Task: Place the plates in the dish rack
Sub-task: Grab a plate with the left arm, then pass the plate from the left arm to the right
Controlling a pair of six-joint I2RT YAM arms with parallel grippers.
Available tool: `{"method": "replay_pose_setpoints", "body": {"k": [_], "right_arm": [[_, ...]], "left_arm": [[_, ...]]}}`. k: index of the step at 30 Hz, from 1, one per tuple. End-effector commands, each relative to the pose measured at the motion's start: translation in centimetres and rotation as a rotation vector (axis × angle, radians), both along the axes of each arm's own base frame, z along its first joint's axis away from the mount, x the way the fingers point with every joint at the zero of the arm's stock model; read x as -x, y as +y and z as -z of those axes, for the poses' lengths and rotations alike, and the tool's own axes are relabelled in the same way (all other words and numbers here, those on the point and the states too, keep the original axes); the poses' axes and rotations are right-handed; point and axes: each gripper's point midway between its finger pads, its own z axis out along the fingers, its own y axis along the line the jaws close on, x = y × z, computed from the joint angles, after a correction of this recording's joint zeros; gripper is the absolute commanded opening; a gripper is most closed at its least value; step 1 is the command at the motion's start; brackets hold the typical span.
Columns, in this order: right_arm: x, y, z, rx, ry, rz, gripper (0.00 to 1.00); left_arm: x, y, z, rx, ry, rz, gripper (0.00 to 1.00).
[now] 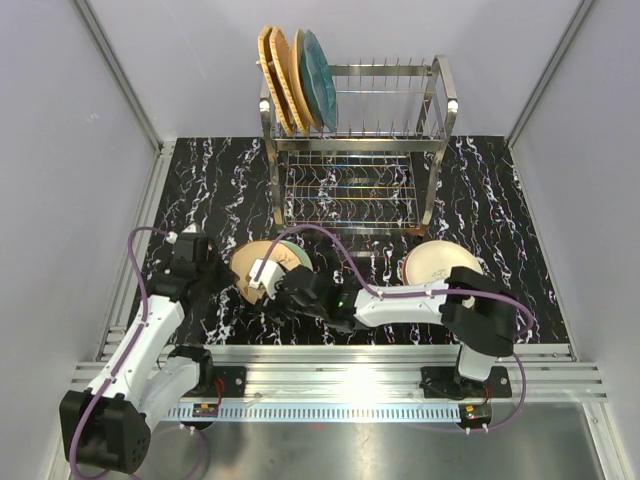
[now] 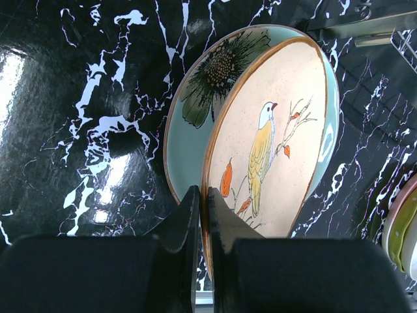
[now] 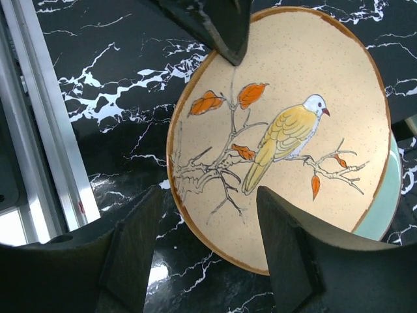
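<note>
Left gripper (image 2: pixel 203 195), left wrist foreground: clenched on rim of bird plate (image 2: pixel 273 130), which overlaps a teal flower plate (image 2: pixel 195 104).
Right wrist: right gripper (image 3: pixel 210 195) spread wide, grasping nothing, bird plate just beyond.
Top: both grippers at bird plate, table (image 1: pixel 500 200) front left. Rack (image 1: pixel 360 141) behind; four plates (image 1: pixel 295 85) upright at its left end.

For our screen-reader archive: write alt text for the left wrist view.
The left tool pinches the near rim of a cream bird-and-branch plate, which lies over a teal flower plate on the black marbled table. More plate rims show at the right edge.
</note>
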Motion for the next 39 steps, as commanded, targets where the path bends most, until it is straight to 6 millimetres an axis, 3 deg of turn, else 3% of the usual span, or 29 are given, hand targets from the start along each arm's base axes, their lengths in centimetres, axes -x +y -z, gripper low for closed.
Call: {"method": "replay_pose_setpoints", "body": {"k": [1,7,15,21,27,39], "right_arm": [[0.0,2.3,-2.3,-0.056,-0.08,0.002,0.67],[0.5,3.5,-1.0,-0.029,-0.099,0.007,0.67],[-4.0,3.0,0.5,0.06,-0.214,0.252,0.58],[-5.0,2.4,0.6,0.075,-0.254,0.323,0.5],[-5.1,2.0,1.5,0.112,-0.295,0.344,0.56],[-5.7,2.0,1.2,0.089,-0.368,0.406,0.67]], "left_arm": [[-1.7,-0.8,-2.8,0.031,-0.095,0.027,0.0],[-1.9,-1.0,-3.2,0.041,-0.099,0.031,0.0],[-2.0,-1.1,-4.2,0.045,-0.109,0.036,0.0],[-2.1,-1.4,-4.6,0.058,-0.117,0.045,0.0],[-2.1,-1.7,-4.9,0.074,-0.114,0.054,0.0],[-2.1,-2.2,-5.4,0.103,-0.12,0.066,0.0]]}}
